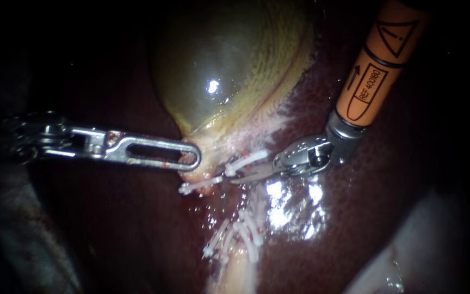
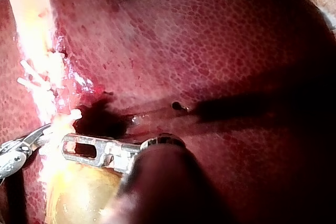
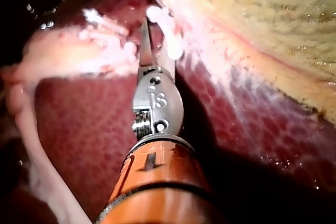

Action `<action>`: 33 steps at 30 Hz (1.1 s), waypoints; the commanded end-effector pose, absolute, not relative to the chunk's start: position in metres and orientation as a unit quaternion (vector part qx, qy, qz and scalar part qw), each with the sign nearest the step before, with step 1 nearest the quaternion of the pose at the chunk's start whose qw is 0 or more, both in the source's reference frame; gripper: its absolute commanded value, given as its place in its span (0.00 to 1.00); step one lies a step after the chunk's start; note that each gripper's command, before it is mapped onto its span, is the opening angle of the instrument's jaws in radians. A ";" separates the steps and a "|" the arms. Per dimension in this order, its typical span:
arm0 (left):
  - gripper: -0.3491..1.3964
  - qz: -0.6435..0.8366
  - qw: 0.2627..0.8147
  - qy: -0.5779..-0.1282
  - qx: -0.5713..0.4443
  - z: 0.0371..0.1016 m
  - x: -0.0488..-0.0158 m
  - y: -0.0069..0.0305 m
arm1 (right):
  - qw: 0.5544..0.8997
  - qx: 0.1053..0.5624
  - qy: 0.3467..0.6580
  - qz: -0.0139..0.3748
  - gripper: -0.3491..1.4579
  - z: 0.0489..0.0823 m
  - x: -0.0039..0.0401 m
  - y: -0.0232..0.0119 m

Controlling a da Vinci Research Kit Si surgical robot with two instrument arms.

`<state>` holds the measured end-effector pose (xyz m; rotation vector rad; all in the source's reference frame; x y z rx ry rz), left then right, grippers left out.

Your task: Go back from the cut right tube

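Endoscope view: left instrument [image 1: 187,157] has its pincer clamped on the gallbladder [image 1: 218,71] neck. Right instrument [image 1: 241,176], pincer open, sits among the clips [image 1: 246,161], just above the clipped tube [image 1: 237,267]. There's open liver [image 1: 382,207] alongside its shaft, and the cut ends are hard to make out.

Swollen greenish gallbladder [image 1: 218,65] against dark red liver [image 1: 398,218], white clips [image 1: 248,159] beneath its neck

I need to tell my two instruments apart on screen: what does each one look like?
Left instrument: all silver metal, a flat tip with a long slot. Right instrument: orange shaft with black markings, silver hinge, slim pointed tip.
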<state>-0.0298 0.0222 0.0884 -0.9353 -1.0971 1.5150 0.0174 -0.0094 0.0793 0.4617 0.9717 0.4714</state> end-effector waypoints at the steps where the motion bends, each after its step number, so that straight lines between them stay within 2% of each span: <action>1: 0.00 0.627 0.501 -0.454 -0.387 0.0884 -0.0298 0.0222 | 0.832 0.218 0.459 0.222 0.50 0.0793 0.0174 -0.0094; 13: 0.00 0.627 0.501 -0.454 -0.387 0.0884 -0.0298 0.0222 | 0.832 0.221 0.460 0.219 0.53 0.0785 0.0165 -0.0099; 25: 0.00 0.627 0.501 -0.454 -0.387 0.0885 -0.0298 0.0222 | 0.831 0.229 0.461 0.212 0.51 0.0764 0.0131 -0.0098; 33: 0.00 0.627 0.501 -0.454 -0.387 0.0887 -0.0297 0.0223 | 0.821 0.233 0.476 0.212 0.48 0.0746 0.0103 -0.0090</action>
